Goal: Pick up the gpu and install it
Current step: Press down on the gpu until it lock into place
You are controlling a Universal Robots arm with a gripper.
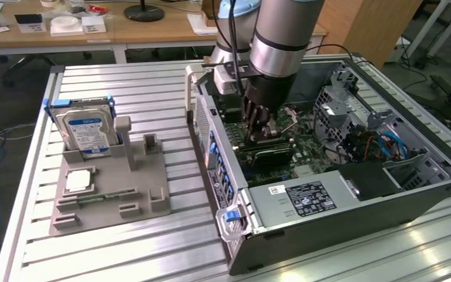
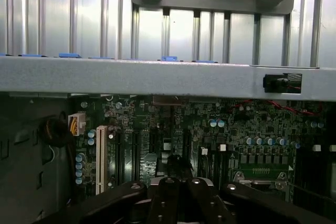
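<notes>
Gpu (image 1: 266, 155) is seen inside the open case (image 1: 327, 235), set among the slots of the motherboard (image 1: 310, 124) as a dark block with a green strip of board along its far edge. Its long axis is laid roughly from the exterior view's left to the exterior view's right, with one end towards the case's slotted rear wall. Whether it is fully seated cannot be told.

Directly above it the gripper (image 1: 261, 130) is lowered into the case, pointing straight down. The fingers (image 2: 167, 199) are drawn together with no gap between them, and nothing is clamped between them. The tips are placed at the card's upper edge; whether they touch it cannot be told. In the wrist view the motherboard (image 2: 173, 124) is seen beyond the closed gripper (image 2: 178, 190), with the case's grey wall (image 2: 157, 77) crossing above it.

Nearer the camera, a silver power supply (image 1: 308, 200) is mounted in the case. The case is laid on its side on the slatted metal counter (image 1: 155, 88). Well apart, at the exterior view's left, a grey fixture (image 1: 151, 176) is placed, with a hard drive (image 1: 87, 130) held upright in it and a memory stick (image 1: 100, 195) laid flat on it.
</notes>
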